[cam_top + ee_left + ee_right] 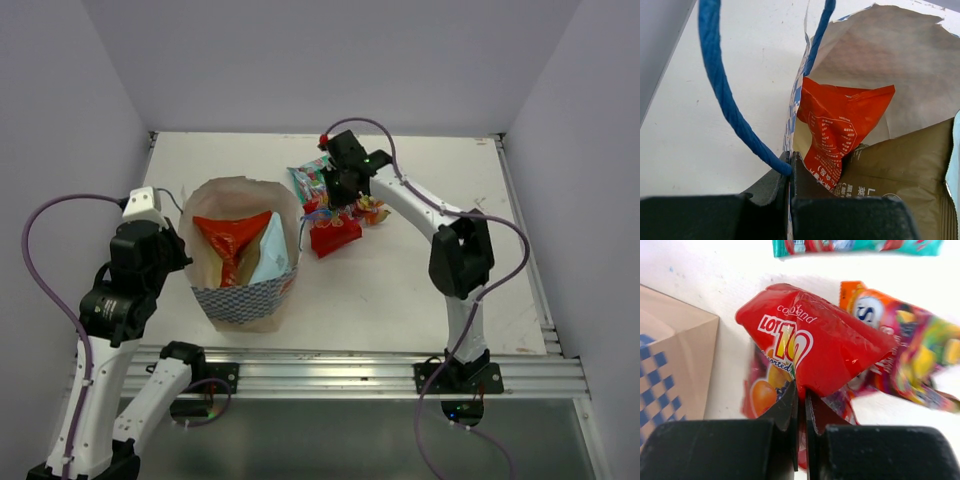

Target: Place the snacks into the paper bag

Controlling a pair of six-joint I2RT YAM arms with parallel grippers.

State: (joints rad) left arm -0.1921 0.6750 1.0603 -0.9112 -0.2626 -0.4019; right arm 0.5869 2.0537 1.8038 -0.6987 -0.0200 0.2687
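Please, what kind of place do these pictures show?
Probably a robot test cell in a laboratory: two arms bolted to a metal rail, a white table enclosed by plain walls, and loose purple cables.

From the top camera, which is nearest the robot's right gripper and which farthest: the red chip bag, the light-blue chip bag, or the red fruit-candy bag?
1. red fruit-candy bag: pinched in the right gripper itself.
2. light-blue chip bag: to the gripper's left, inside the paper bag, on the bag's right side.
3. red chip bag: also inside the bag, farther left.
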